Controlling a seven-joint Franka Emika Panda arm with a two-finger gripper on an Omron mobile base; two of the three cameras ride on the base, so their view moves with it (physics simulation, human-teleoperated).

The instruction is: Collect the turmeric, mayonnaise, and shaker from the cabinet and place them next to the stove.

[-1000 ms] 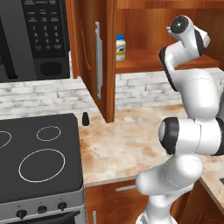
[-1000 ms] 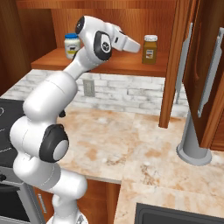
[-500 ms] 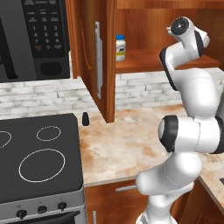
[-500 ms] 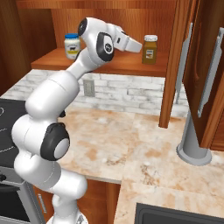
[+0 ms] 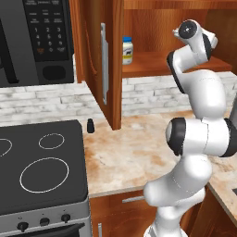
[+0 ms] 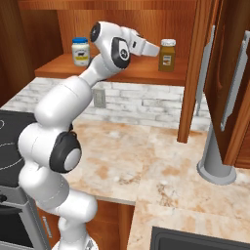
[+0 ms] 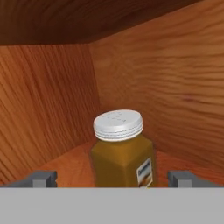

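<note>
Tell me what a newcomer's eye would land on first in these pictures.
First, the white arm reaching up into the open cabinet, its claw open and lined up on the turmeric standing on the shelf by the back corner. Next, the mayonnaise at the shelf's other end. Then the small black shaker already down on the counter, right beside the stove.

The cabinet (image 6: 122,73) shelf carries the mayonnaise (image 6: 80,52) at nine o'clock and the turmeric (image 6: 167,55) at three; the marbled counter (image 5: 134,152) bears the shaker (image 5: 90,125).
</note>
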